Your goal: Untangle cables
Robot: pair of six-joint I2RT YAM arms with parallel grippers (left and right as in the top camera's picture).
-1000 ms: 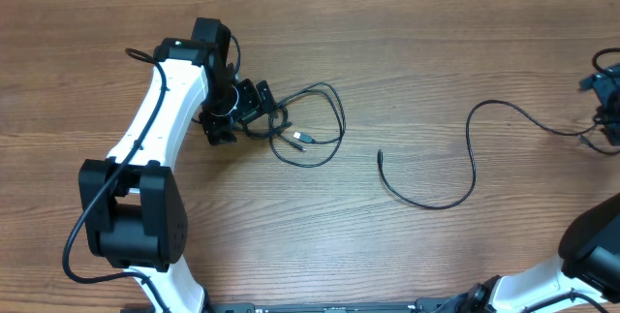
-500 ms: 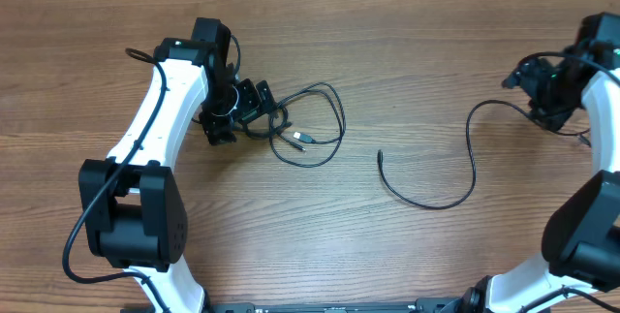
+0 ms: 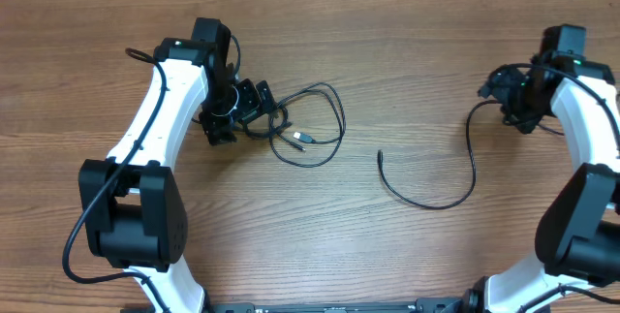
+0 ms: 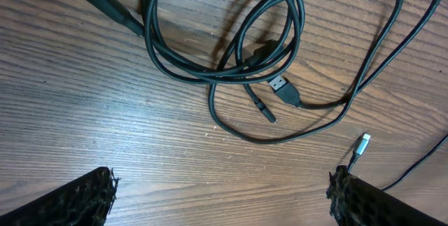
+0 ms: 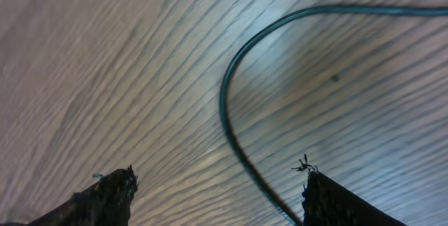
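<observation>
A tangle of black cables (image 3: 298, 139) lies left of the table's middle. My left gripper (image 3: 262, 108) sits at its left edge. In the left wrist view the looped cables (image 4: 210, 75) with a USB plug (image 4: 280, 86) and a silver-tipped plug (image 4: 364, 140) lie ahead of the open left gripper (image 4: 220, 198), which has bare wood between its fingers. One loose cable (image 3: 473, 172) curves across the right half. My right gripper (image 3: 496, 88) hovers at its upper end. There the cable (image 5: 225, 107) passes between the open right gripper's (image 5: 217, 191) fingers, close to the right one.
The wooden table (image 3: 407, 42) stretches around both cable groups. The white left arm (image 3: 145, 129) runs along the left side, and the right arm (image 3: 591, 129) comes up along the right edge.
My right arm has swung in from the right edge leftward to the upper end of the loose cable. The left arm and the tangle have not moved.
</observation>
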